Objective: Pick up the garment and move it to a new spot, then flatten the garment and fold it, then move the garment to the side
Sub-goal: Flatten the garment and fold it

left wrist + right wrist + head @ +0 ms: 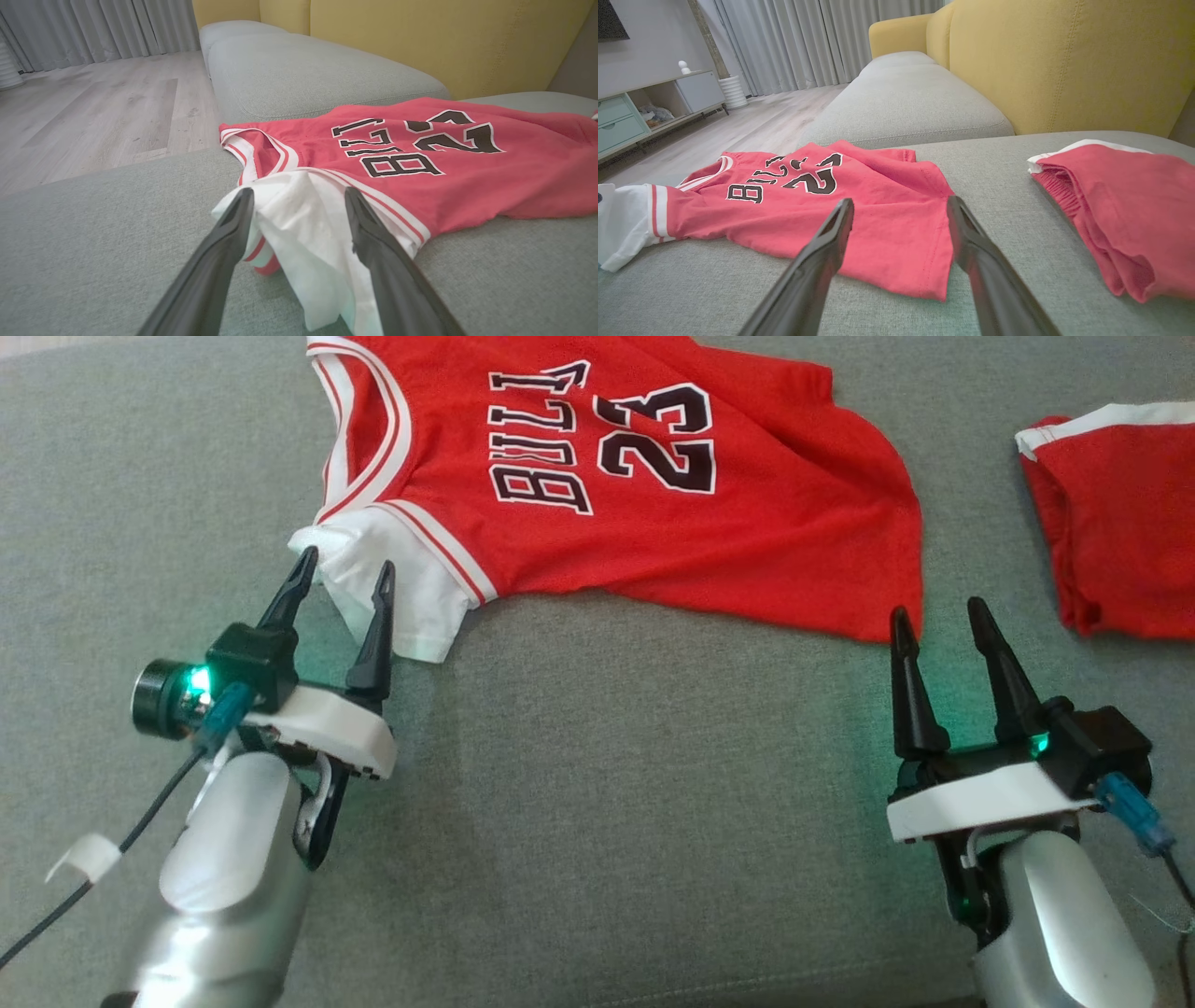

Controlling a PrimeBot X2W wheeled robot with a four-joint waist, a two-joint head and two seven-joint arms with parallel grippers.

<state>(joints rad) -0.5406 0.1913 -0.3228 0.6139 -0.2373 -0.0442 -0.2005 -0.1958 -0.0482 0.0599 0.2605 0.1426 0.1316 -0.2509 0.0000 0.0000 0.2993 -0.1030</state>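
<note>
jersey point(653, 476) first, from the head view: red, thin knit with black-and-white lettering, lying mostly flat on the grey sofa cushion point(607, 784). its white sleeve point(401, 593) is bunched at the near-left corner. my left tool point(346, 560) has its jaws wide apart at that sleeve, gripping nothing. my right tool point(938, 609) is likewise spread and empty, tips just beside the jersey's lower hem corner. a second red garment point(1120, 523) lies well apart to the right.

left wrist view: the sleeve is soft and crumpled, loose layers sitting between my two fingers point(226, 242). the risk i see is closing on one layer only, so the cloth slides out on the lift. the tips could also dig into the cushion's coarse weave and snag. past the cushion edge is wood floor point(93, 107), and a careless pull that way could drag the jersey off.

right wrist view: the hem corner lies flat and thin against the cushion, hard to get under, so a shallow pinch would likely miss. if one side catches and the other doesn't, i judge the jersey will twist and wrinkle rather than lift evenly. the yellow backrest point(1064, 60) looks smooth and stands upright behind.
</note>
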